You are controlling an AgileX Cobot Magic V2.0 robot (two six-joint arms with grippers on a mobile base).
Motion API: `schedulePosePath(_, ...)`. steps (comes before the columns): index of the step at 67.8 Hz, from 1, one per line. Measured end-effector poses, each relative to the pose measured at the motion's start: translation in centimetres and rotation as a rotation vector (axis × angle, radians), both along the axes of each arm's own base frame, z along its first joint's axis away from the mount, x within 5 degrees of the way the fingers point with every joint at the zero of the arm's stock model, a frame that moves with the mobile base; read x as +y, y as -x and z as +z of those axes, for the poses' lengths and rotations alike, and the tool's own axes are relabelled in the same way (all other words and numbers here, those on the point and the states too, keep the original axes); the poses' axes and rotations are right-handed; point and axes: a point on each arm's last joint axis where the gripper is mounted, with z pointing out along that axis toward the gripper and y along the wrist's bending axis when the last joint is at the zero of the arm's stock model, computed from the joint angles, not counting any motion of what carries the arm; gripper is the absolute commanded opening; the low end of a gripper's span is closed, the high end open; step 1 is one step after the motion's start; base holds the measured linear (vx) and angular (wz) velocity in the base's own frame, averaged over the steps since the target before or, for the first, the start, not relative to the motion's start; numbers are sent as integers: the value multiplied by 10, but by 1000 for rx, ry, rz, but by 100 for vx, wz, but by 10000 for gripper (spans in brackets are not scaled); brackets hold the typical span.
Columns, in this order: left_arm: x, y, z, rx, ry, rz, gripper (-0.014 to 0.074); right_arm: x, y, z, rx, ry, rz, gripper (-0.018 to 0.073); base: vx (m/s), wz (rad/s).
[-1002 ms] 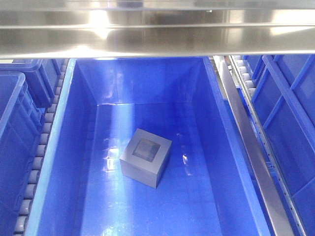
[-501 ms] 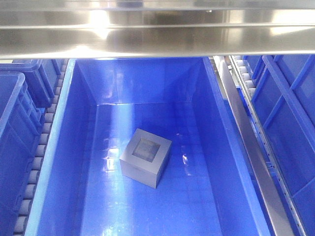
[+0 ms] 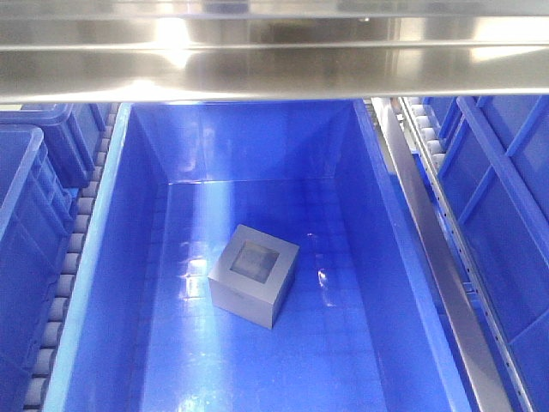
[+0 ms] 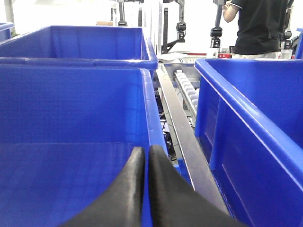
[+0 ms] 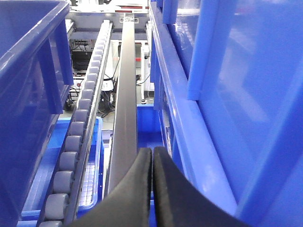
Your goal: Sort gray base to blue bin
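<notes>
Gray base (image 3: pixel 254 275) recess-up in blue bin (image 3: pixel 129 257), no legible writing

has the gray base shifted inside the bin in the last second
No. The gray base sits at the same spot on the blue bin floor, same angle, with the recess facing up.

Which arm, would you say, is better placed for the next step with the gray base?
Left, marginally: the left pincer, shut, hangs at a tote's rim, the right pincer, shut, over the rail between totes. The gray base already lies in the blue bin.
</notes>
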Motion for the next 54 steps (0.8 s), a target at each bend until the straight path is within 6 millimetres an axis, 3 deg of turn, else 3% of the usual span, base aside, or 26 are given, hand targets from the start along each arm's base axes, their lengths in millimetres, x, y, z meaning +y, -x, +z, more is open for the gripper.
schedulePosePath(54, 0, 0, 0, 0, 0, 0, -8, 0, 0, 0, 0, 0, 0, -5, 0, 0)
